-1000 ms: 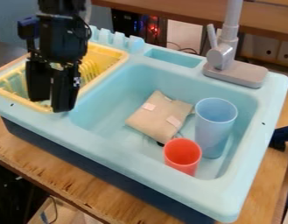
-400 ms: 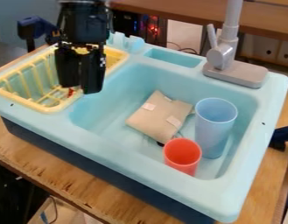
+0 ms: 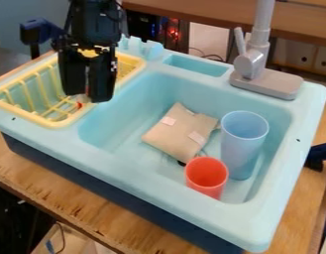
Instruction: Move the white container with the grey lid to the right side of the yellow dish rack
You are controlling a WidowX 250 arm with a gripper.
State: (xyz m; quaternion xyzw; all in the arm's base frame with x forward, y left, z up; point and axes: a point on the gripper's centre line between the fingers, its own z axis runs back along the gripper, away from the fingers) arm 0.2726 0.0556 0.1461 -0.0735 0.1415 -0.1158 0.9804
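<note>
Gripper [image 3: 87, 98]: over sink side of yellow rack [image 3: 54, 123]; fingers apart.
Beige pouch [image 3: 180, 133]: lying in blue sink [image 3: 158, 183].
Red cup [image 3: 206, 183]: upright there, beside taller blue cup [image 3: 241, 154].

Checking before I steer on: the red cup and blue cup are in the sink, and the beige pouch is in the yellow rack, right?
Not quite: the beige pouch isn't in the yellow rack; the camera view shows it in the sink, with the red cup and blue cup.
</note>
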